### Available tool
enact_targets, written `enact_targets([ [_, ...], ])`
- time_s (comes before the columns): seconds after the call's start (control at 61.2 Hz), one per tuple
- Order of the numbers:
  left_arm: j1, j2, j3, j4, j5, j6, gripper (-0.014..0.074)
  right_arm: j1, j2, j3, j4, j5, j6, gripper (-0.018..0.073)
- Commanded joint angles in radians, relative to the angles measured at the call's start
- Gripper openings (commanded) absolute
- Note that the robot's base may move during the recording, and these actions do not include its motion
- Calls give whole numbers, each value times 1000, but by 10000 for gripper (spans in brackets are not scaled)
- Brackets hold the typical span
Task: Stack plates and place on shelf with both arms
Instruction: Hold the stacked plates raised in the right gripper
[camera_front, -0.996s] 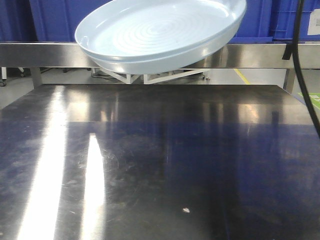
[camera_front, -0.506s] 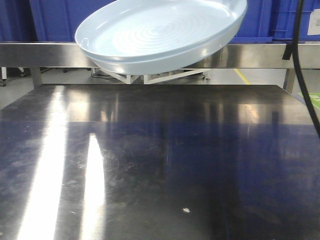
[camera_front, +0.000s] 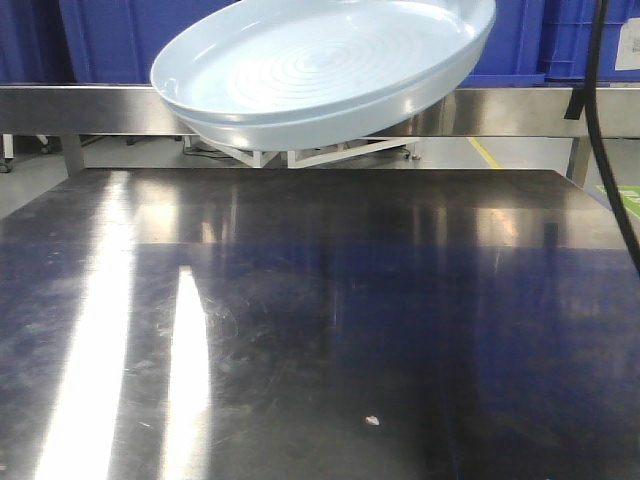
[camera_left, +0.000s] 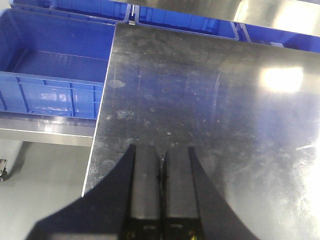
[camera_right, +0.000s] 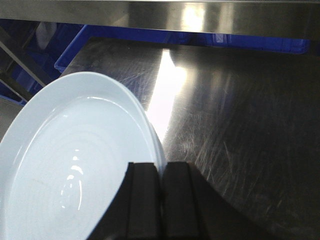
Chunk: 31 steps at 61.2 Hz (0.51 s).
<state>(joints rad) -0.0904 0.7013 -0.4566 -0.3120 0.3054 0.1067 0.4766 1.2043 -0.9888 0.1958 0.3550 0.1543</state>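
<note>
Your left gripper (camera_left: 161, 152) has its two black fingers pressed flat against each other with nothing between them. It hangs over the scratched steel tabletop (camera_left: 215, 100). An open blue bin (camera_left: 50, 75) sits off to its left, past the table's edge, and more blue bins line up ahead of the fingertips.

In the front view, the stacked plates (camera_front: 320, 60) are up in the air over the far part of the table. One is nested in the other, and the stack is tilted so that its ringed hollow faces the camera and its right edge rides higher than its left. Blue crates (camera_front: 110, 40) stand behind it.

Your right gripper (camera_right: 161, 170) is pinched onto the stack's rim, which runs into the narrow slit between the fingers. The pale dish spreads to the left of the fingers, with bare steel ahead and to their right. A black cable (camera_front: 600, 130) hangs down the right edge of the front view.
</note>
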Motion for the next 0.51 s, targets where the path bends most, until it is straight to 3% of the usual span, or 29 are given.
enact_targets([
  [0.0,-7,-2,-28,-15,-80,-1,86,-6,-32,-32,7,-98,-3,56],
  [0.49,-7,-2,-28,-15,-80,-1,86,-6,-32,-32,7,-98,-3,56],
])
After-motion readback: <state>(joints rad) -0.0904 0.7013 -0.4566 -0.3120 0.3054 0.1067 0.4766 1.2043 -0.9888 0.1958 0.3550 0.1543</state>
